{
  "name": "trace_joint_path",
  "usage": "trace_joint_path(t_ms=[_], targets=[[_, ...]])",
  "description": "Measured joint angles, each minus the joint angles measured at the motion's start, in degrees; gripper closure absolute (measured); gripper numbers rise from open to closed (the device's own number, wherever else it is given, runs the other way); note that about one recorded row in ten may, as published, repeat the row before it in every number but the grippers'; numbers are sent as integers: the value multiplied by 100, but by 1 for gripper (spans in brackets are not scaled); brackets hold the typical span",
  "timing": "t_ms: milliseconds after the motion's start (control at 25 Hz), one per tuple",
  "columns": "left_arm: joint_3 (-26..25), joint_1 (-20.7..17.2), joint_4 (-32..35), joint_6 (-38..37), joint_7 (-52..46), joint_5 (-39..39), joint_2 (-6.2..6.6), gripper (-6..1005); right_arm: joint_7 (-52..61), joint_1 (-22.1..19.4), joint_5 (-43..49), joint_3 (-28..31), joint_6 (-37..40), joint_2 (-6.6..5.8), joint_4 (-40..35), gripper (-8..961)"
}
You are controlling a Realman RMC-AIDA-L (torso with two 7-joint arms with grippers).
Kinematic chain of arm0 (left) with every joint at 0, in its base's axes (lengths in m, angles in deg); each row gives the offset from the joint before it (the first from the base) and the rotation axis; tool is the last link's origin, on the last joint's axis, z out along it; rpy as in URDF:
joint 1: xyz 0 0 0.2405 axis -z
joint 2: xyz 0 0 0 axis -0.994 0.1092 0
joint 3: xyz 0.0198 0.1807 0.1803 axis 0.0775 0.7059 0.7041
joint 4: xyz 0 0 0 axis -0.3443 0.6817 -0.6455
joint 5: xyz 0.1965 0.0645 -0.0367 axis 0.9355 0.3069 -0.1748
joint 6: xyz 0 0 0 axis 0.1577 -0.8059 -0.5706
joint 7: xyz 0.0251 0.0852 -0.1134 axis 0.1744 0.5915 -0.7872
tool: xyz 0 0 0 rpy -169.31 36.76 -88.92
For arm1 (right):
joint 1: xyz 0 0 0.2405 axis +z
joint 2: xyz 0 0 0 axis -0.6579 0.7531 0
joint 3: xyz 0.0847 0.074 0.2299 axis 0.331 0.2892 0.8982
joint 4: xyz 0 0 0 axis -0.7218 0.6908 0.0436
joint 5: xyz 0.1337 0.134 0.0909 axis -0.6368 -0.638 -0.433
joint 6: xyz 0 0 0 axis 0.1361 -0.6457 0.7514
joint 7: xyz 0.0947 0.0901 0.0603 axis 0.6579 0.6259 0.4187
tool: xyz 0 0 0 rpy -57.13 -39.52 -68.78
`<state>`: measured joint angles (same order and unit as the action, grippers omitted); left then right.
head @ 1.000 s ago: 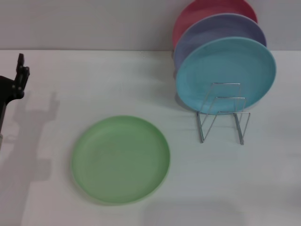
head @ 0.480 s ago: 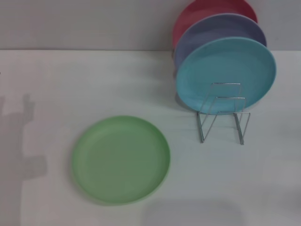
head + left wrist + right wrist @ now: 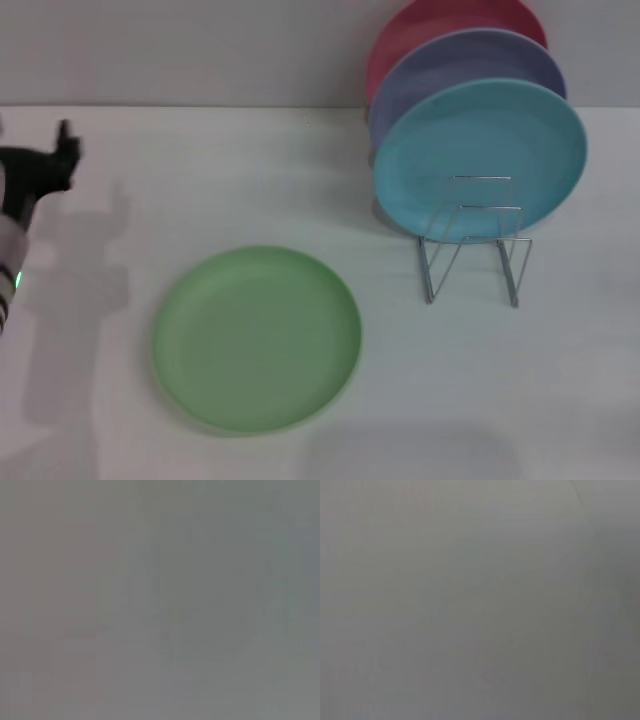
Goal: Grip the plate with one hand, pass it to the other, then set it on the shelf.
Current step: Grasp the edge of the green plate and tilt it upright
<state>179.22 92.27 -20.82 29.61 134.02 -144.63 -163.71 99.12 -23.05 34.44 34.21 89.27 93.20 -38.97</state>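
Light green plate (image 3: pixel 256 338) lies flat on your white surface (image 3: pixel 480 380), near and left of the wire dish rack (image 3: pixel 473 240), apart from it. Your left gripper (image 3: pixel 55 165) hovers at the far left edge; you cannot tell how its fingers stand. Turquoise plate (image 3: pixel 480 158) stands in the rack.

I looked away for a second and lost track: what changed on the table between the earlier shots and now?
The left hand is back at the table's far left edge after dropping out of view half a second ago; it holds nothing. The green plate stays flat on the table, untouched, and the wire shelf keeps its three plates.
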Motion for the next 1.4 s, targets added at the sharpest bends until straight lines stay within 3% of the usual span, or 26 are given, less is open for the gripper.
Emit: trace_joint_path(t_ms=[40,80,160,200,240,360,480,520,560,720,920,1120,1400], targets=[[-311,-159,587,904,121,1,4,256,0,2,0,0,-1,0,0,329],[-311,-159,587,904,121,1,4,256,0,7,0,0,-2,-1,0,329],[-856,-378,1380,2447,125,3,18,256,0,18,0,-2,-3,-6,0,329],[-856,-378,1380,2447,125,3,18,256,0,21,0,-9,-2,-8,0,329],[-1334,-418,1744,3567,83,5,14,256,0,22,0,-17,-1,-11,0,329],[-2023,-408,2150,5300,-236,59,15,257,1,30,0,-18,0,-18,-3,329],[-3012,-167,2465,7451,-1236,386,38,257,14,45,0,0,-1,-29,-21,329],[-3464,43,2571,8552,-1862,736,40,257,15,59,0,0,-6,-35,-28,329],[-3464,43,2571,8552,-1862,736,40,257,15,71,0,2,-11,-40,-33,328],[-3819,604,2780,10476,-3363,1967,36,257,12,203,0,11,-23,-61,-142,328],[-3550,947,2962,11233,-4476,3088,16,258,8,402,-3,10,-43,-74,-371,329],[-3141,1172,3022,11462,-5178,3577,17,258,7,541,-6,3,-51,-97,-547,329],[-2708,1468,2918,11510,-5782,4043,8,259,3,615,-9,0,-85,-237,-586,328]])
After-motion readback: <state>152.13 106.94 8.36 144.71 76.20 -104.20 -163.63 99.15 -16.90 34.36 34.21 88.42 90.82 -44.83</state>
